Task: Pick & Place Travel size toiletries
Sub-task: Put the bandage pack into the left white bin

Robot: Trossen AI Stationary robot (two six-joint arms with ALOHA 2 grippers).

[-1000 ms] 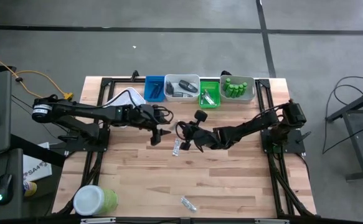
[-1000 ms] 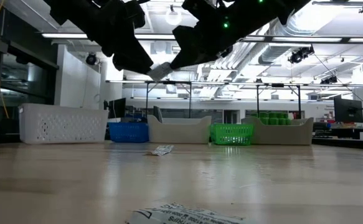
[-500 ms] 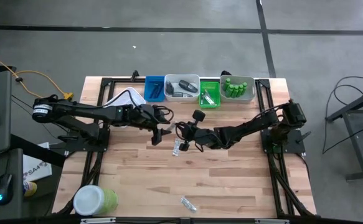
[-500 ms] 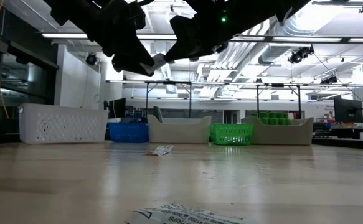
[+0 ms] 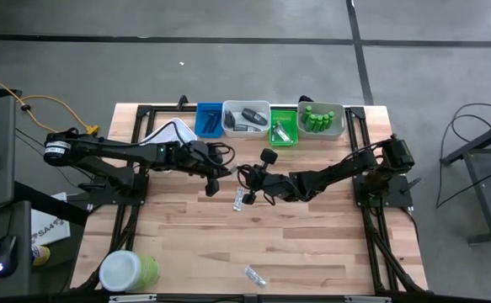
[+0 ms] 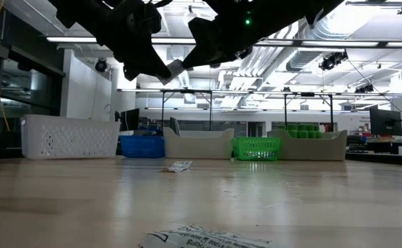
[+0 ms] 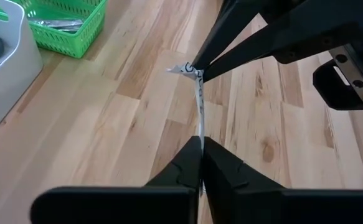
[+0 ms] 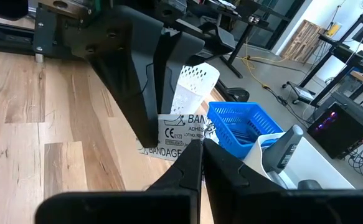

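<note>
Left to right: left gripper (image 7: 201,144) and right gripper (image 7: 197,68) meet above mid-table, both clenched on one flat sachet (image 7: 199,102), held edge-on between them. Two more sachets lie on the table (image 5: 312,244): one (image 5: 239,199) beneath the grippers, one (image 5: 254,275) near the front edge. Four trays line the back: blue (image 5: 209,119), white (image 5: 245,119), green (image 5: 282,125), white (image 5: 322,120).

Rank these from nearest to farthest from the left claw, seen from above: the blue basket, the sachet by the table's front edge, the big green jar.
From the left gripper, at the table's middle:
1. Blue basket, at the back edge.
2. Sachet, near the front edge.
3. Big green jar, at the front left corner.
</note>
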